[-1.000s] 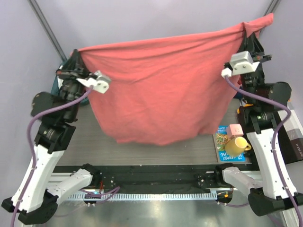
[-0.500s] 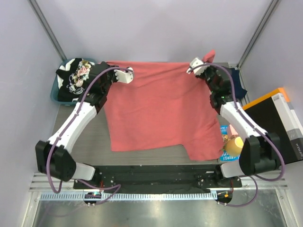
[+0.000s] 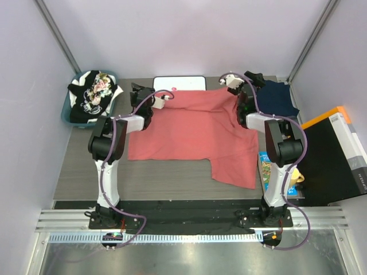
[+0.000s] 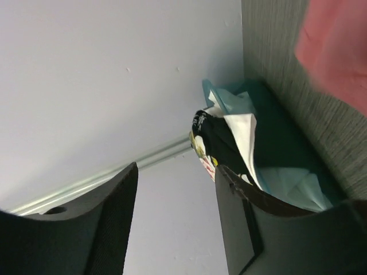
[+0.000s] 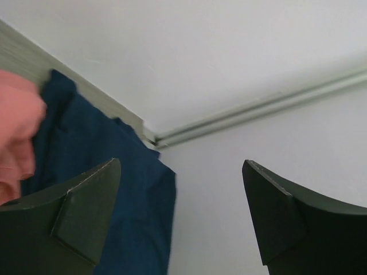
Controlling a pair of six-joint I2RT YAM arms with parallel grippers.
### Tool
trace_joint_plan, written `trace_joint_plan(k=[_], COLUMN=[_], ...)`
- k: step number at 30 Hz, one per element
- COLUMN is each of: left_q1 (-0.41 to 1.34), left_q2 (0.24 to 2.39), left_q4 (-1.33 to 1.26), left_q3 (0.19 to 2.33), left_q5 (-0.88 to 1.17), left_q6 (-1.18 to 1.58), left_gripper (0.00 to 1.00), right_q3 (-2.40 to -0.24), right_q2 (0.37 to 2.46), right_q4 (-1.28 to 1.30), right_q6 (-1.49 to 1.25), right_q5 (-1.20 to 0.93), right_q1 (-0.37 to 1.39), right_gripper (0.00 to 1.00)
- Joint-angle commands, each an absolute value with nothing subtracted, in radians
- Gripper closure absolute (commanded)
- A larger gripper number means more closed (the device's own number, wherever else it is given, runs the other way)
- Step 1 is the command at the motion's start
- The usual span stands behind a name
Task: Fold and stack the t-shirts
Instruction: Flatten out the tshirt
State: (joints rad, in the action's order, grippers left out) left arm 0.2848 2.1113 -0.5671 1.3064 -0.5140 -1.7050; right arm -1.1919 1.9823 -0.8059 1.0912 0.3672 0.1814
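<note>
- Salmon-red t-shirt lay spread flat on the middle of the surface, with its far edge running side to side between the two arms.
- The left end effector sat at the shirt's far-left corner, its fingers apart with nothing between them in its wrist view.
- The right end effector was at the far-right corner, spread wide and equally empty, just beside the navy t-shirt.
- From both, the cloth lay inward and toward the arm bases, with its long axis across the surface.
- One flap stuck out at the near right, closer to the right arm; I judged a fold would start from there.
- The other t-shirts, black, white and floral, were heaped in a teal bin at the far left.
</note>
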Motion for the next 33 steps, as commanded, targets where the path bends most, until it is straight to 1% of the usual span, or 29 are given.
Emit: trace_joint_plan(k=[1, 3, 5, 6, 7, 8, 9, 10, 11, 12, 13, 14, 15, 16, 17, 19, 22, 24, 29, 33], left_q1=[0.267, 0.261, 0.259, 0.259, 0.259, 0.262, 0.264, 0.264, 0.264, 0.262, 0.262, 0.262, 0.262, 0.262, 0.267, 0.284, 0.310, 0.321, 0.322, 0.322], left_q2=[2.059, 2.005, 1.952, 1.921, 1.843, 1.800, 1.752, 1.639, 1.582, 1.516, 1.418, 1.367, 1.324, 1.249, 1.217, 1.160, 1.092, 1.065, 1.025, 1.003], left_q4=[-0.850, -0.842, -0.838, -0.807, -0.781, -0.741, -0.604, -0.525, -0.437, -0.182, -0.037, 0.092, 0.276, 0.346, 0.395, 0.449, 0.454, 0.486, 0.520, 0.483], left_q3=[1.381, 1.368, 1.318, 1.295, 1.270, 1.222, 1.194, 1.139, 1.112, 1.095, 1.083, 1.071, 1.051, 0.999, 0.964, 0.845, 0.729, 0.698, 0.612, 0.543], left_q5=[-0.627, -0.621, -0.592, -0.578, -0.562, -0.530, -0.499, -0.465, -0.425, -0.309, -0.254, -0.180, -0.061, -0.004, 0.042, 0.090, 0.087, 0.090, 0.129, 0.109], left_q6=[-1.778, -1.763, -1.755, -1.728, -1.708, -1.683, -1.614, -1.577, -1.527, -1.452, -1.419, -1.402, -1.388, -1.403, -1.420, -1.478, -1.503, -1.502, -1.505, -1.522], left_gripper=[0.39, 0.33, 0.28, 0.25, 0.24, 0.22, 0.22, 0.23, 0.23, 0.25, 0.28, 0.32, 0.33, 0.34, 0.34, 0.35, 0.37, 0.39, 0.40, 0.41], right_q3=[-1.215, -1.177, -1.114, -1.103, -1.101, -1.095, -1.085, -1.069, -1.048, -1.016, -0.996, -0.979, -0.953, -0.937, -0.925, -0.885, -0.839, -0.815, -0.782, -0.735], right_q2=[1.899, 1.838, 1.717, 1.674, 1.576, 1.536, 1.488, 1.414, 1.370, 1.339, 1.309, 1.257, 1.240, 1.220, 1.204, 1.187, 1.146, 1.109, 1.063, 0.994], right_q4=[-0.990, -0.898, -0.772, -0.532, -0.377, -0.133, -0.007, 0.117, 0.276, 0.366, 0.433, 0.569, 0.630, 0.679, 0.781, 0.845, 0.908, 0.951, 1.101, 1.195], right_q6=[1.144, 1.091, 1.018, 0.987, 0.977, 0.965, 0.992, 1.024, 1.047, 1.136, 1.169, 1.202, 1.292, 1.316, 1.350, 1.413, 1.440, 1.451, 1.555, 1.647], right_q5=[0.563, 0.554, 0.483, 0.438, 0.364, 0.204, 0.125, 0.035, -0.104, -0.171, -0.214, -0.297, -0.319, -0.330, -0.339, -0.342, -0.351, -0.357, -0.342, -0.333], right_q1=[0.179, 0.176, 0.175, 0.175, 0.173, 0.166, 0.161, 0.157, 0.156, 0.156, 0.158, 0.158, 0.160, 0.164, 0.167, 0.172, 0.179, 0.184, 0.192, 0.192], right_gripper=[0.07, 0.07, 0.07, 0.06, 0.06, 0.06, 0.06, 0.06, 0.06, 0.06, 0.06, 0.06, 0.06, 0.06, 0.07, 0.07, 0.08, 0.08, 0.08, 0.08])
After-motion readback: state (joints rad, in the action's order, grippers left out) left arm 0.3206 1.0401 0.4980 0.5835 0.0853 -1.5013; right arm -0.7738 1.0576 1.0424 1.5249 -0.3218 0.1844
